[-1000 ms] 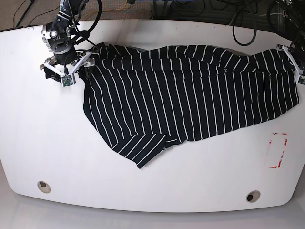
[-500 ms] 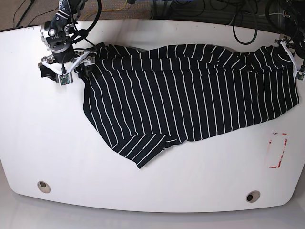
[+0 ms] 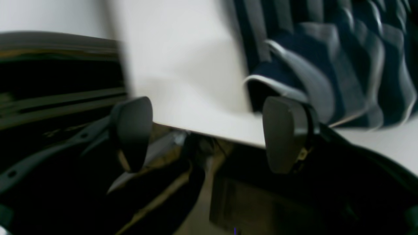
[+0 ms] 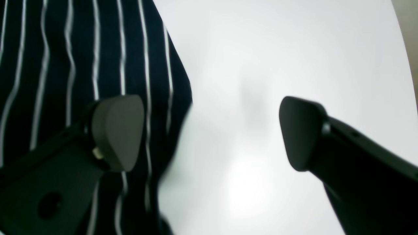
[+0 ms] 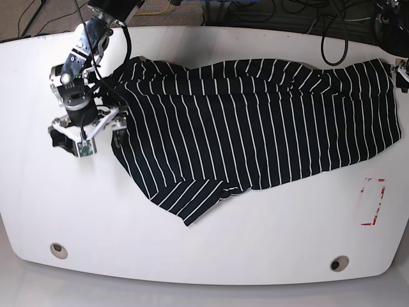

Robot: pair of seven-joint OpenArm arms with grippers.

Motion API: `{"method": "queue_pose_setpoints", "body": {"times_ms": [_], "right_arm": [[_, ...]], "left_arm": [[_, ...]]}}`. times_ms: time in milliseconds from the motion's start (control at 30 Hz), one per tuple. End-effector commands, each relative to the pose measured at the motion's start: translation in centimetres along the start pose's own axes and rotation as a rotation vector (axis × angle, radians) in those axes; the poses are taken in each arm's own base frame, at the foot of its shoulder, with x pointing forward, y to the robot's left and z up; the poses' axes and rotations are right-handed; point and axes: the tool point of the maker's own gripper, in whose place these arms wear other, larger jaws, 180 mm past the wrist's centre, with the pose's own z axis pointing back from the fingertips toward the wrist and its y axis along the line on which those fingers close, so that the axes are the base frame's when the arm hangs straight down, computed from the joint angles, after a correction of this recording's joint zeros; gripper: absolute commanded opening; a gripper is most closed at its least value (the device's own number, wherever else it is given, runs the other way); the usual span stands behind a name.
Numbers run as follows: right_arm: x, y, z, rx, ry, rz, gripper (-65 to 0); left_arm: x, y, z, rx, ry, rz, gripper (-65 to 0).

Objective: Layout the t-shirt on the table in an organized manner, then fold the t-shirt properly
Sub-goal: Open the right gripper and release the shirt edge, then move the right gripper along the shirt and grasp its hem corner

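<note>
The t-shirt [image 5: 255, 125] lies spread across the table [image 5: 192, 256], rumpled along its far edge. Both the right gripper [image 5: 86, 131] and left gripper [image 3: 209, 135] have jaws wide apart, holding nothing. I think each should pinch only an edge, then pull outward slowly to smooth wrinkles.

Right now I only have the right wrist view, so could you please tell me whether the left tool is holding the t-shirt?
Observer: No. The left tool is open and empty, at the edge of the table, beside a bunched corner of the t-shirt.
Operator: Thank you. Is the shirt lying flat?
Observer: Not fully. In the base view its far edge is rumpled and a flap juts out toward the near side.
Operator: Does it cover the red-marked rectangle?
Observer: No, the red-marked rectangle lies bare, apart from the fabric.
</note>
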Motion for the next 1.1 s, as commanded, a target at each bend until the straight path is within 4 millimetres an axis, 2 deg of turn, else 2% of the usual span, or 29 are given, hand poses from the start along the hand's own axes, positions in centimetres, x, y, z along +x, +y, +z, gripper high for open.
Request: {"method": "queue_pose_setpoints", "body": {"times_ms": [0,167,467,667,867,1067], "right_arm": [[2.9,0.0,-1.3,0.022,-0.078,0.002,-1.3],[4.5,0.3,-4.6,0.077,-0.08,-0.02,-1.3],[5.9,-0.2,-10.1,0.161,-0.034,-0.092,-1.4],[6.6,-0.1,-12.9,0.222,-0.023,-0.149,-1.4],[5.8,1.7,-15.0,0.295,-0.005,-0.22,-1.4],[4.3,3.4,-15.9,0.343,0.016,-0.269,-1.4]], "left_arm": [[2.7,2.5,1.2,0.067,-0.084,0.013,-15.7],[5.2,5.3,2.2,0.138,-0.169,0.088,-15.7],[8.8,7.3,3.2,0.199,-0.264,0.157,-15.7],[11.3,7.3,3.2,0.241,-0.265,0.126,-15.7],[12.8,6.9,2.9,0.254,-0.257,0.084,-15.7],[13.2,6.9,2.8,0.25,-0.263,0.089,-15.7]]}}
